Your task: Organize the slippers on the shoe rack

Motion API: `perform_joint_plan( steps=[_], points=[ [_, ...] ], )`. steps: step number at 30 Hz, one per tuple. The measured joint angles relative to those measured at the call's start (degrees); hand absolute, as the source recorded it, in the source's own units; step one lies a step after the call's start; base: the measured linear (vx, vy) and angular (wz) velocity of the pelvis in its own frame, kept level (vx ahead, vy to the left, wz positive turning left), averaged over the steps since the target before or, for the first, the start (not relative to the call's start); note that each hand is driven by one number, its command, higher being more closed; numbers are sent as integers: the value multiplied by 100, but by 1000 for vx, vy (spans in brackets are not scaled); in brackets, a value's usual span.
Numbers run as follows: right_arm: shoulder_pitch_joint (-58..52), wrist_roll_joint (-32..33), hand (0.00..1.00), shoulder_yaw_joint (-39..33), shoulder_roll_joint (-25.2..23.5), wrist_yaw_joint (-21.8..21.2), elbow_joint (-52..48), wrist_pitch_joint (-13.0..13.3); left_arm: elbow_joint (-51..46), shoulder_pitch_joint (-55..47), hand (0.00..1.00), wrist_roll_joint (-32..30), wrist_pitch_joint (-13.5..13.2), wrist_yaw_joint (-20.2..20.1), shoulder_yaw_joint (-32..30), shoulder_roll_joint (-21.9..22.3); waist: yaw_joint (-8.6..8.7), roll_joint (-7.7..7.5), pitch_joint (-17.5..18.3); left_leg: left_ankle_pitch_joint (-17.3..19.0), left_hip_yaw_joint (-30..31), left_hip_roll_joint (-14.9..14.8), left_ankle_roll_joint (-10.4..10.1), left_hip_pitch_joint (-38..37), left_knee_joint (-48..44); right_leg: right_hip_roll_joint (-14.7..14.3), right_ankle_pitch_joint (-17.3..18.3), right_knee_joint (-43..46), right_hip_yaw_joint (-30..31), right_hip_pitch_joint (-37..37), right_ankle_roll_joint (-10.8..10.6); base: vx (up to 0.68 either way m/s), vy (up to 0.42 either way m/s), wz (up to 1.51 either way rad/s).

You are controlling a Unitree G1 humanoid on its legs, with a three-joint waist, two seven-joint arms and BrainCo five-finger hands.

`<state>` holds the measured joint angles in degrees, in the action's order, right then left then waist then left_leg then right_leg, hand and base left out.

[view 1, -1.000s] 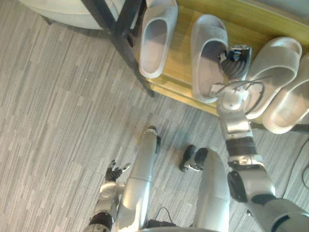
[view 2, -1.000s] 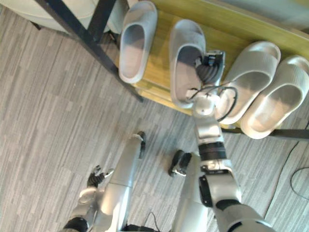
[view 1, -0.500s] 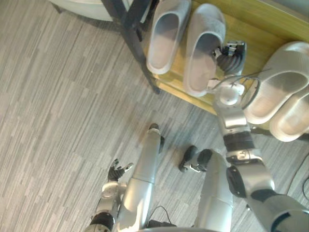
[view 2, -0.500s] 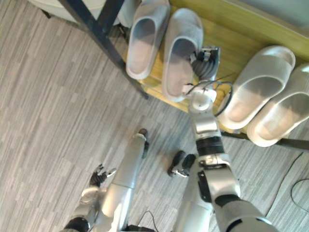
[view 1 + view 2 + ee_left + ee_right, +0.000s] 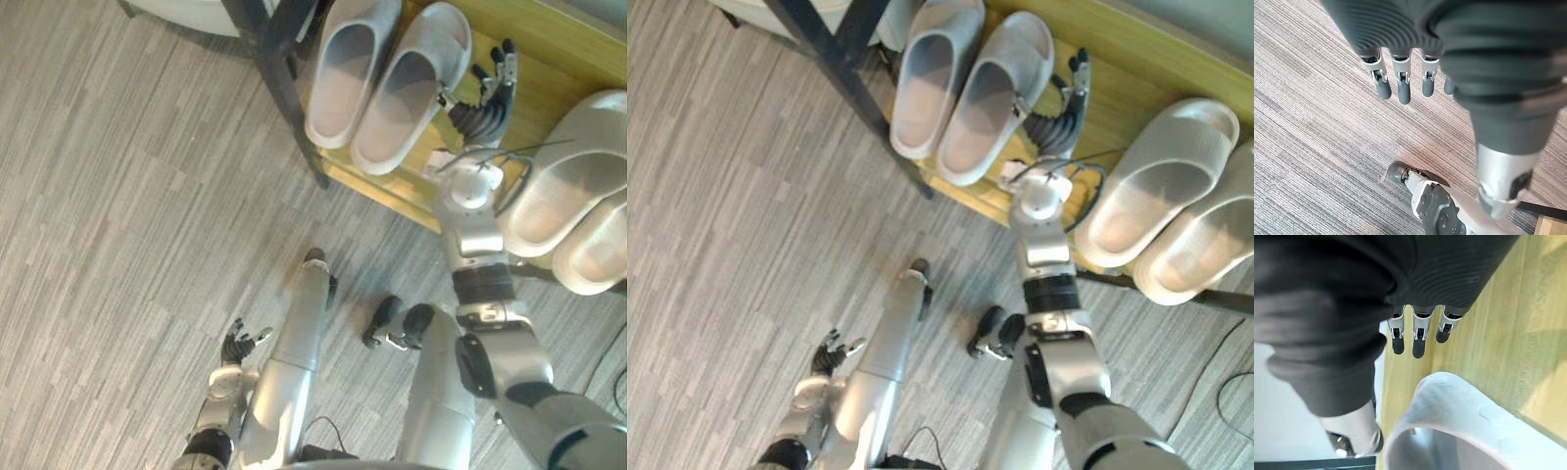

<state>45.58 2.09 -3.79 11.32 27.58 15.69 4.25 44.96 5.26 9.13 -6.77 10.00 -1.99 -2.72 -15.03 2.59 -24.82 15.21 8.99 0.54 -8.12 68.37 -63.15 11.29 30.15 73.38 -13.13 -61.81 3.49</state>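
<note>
Though grey slippers [image 5: 404, 98] lie paired at 12 o'clock on the shoe rack [image 5: 547, 47], right hand [image 5: 487, 103] straight-fingered just beside them, cream slippers [image 5: 558, 191] at 3 o'clock probably need squaring; left hand [image 5: 235, 345] slack-fingered, 7 o'clock.

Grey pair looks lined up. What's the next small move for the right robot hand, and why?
Probably lift the right robot hand clear of the grey pair and shift it toward the nearer cream slipper. Its fingers are straight and hold nothing, the grey pair sits side by side on the shelf, and that cream slipper's heel overhangs the front edge.
</note>
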Motion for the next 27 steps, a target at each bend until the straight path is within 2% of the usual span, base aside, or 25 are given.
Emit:
perform_joint_plan(
  steps=[5,11,13,16,22,27],
  points=[
    [-584,-405,0,97,-461,5,-208,3,-44,-11,0,-5,97,106,-46,-40,51,-3,-22,4,-58,-95,3,-229,127,-57,-13,-170,13,210,-27,-2,27,-8],
    [-837,-265,0,200,-701,-139,-367,128,-98,-25,0,-6,99,104,-60,-53,108,-3,-72,-6,-69,-94,-14,-285,177,-57,-29,-234,12,285,-53,5,23,1],
    [-871,3,0,215,-765,-275,-360,210,-125,-24,0,-3,98,104,-77,-52,115,-5,-135,-5,-73,-94,-13,-353,188,-57,-30,-259,11,355,-55,8,16,0],
    [-898,730,0,214,-803,-566,-278,383,-165,-24,0,-3,97,91,-98,-49,119,-9,-189,2,-82,-88,-2,-391,206,-54,-23,-290,15,400,-68,5,41,0],
    [-716,1283,0,210,-746,-903,86,685,-165,-25,0,-5,91,79,-115,-46,115,-11,-194,2,-68,-83,-2,-387,206,-51,-20,-281,2,399,-72,0,0,0],
    [-496,1573,0,222,-585,-1098,348,770,-168,-25,0,-5,73,-9,-152,-30,113,-8,-217,1,-46,-62,0,-352,206,-34,-19,-268,-23,379,-73,-2,5,1]
  ],
)
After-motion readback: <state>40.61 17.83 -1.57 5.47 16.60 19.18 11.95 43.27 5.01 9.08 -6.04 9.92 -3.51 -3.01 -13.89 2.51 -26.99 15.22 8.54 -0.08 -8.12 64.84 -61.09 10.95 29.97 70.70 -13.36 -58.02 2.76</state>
